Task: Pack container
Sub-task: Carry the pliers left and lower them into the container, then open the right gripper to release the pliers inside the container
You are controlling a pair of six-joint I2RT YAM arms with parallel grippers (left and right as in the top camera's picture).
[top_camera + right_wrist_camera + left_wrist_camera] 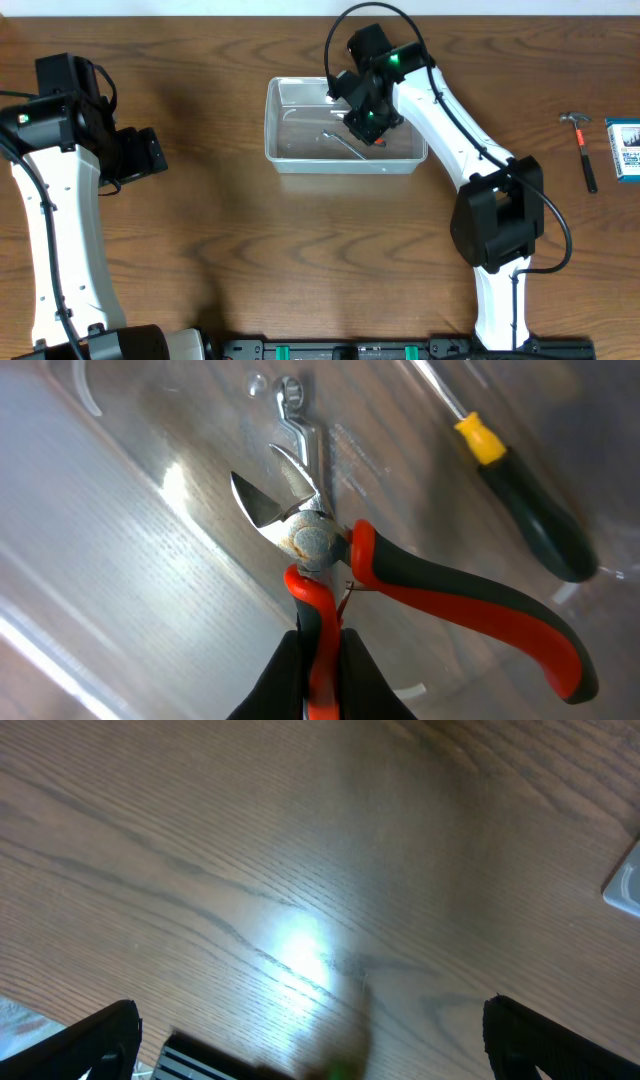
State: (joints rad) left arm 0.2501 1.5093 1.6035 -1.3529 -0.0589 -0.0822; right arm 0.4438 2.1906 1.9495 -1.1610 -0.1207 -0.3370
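Broadly, wood-grain table [250, 250] beneath everything. Over its left side, left gripper [315, 1045] hovering above bare wood, fingers spread wide, grasping nothing. Reaching in from the right, right gripper [320, 660] lowered into the container [290, 160], clenched on one red-and-black handle of the cutting pliers [430, 595]. Container itself resting at the upper middle of the table, clear plastic, long side running left to right. Pliers' jaws parted and pointing at the see-through floor, second handle splayed free to the side. Close by, inside the bin, screwdriver [530, 510] with black handle and yellow collar. At the table's far right, well apart from the bin, hammer [583, 150] just beside blue-and-white box [625, 150]. Smallest, bent metal wrench [300, 430] on the bin floor at the cutter tips; contact between them impossible to tell.
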